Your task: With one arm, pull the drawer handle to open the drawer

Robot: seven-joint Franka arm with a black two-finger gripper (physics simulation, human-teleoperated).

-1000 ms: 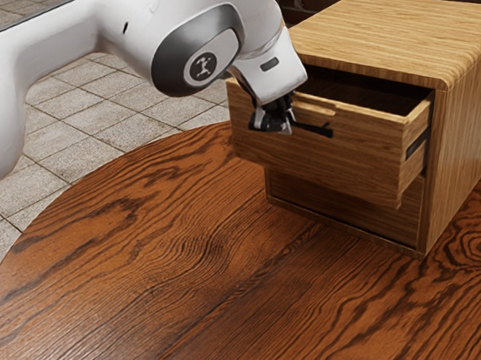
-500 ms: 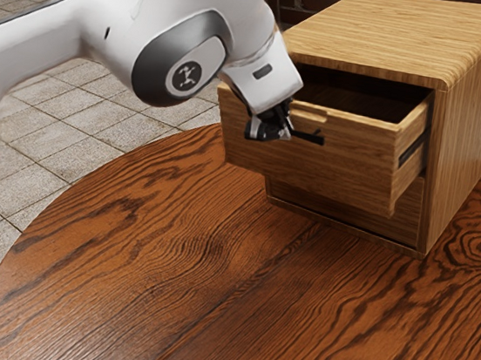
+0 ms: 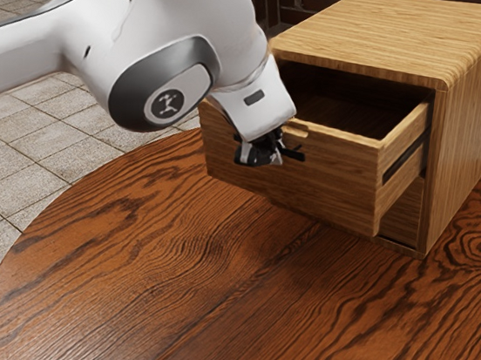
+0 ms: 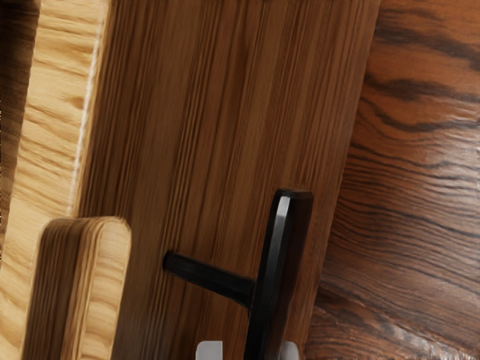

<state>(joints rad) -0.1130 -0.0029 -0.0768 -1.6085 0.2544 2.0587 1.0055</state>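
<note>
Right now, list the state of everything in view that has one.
drawer: open, pulled partway out of the cabinet, inside looks empty.
handle: clamped in the gripper.
gripper: shut on the handle, at the drawer's front.
cabinet: upright on the table.

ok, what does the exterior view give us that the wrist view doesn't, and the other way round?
Exterior view: the arm, the gripper at the handle, the whole cabinet, the drawer's open interior, and the tiled floor. Wrist view: close up, the short post joining the handle to the drawer front, plus the grain of the front's edge. Both: the black handle, the drawer front and the dark wood table.
</note>
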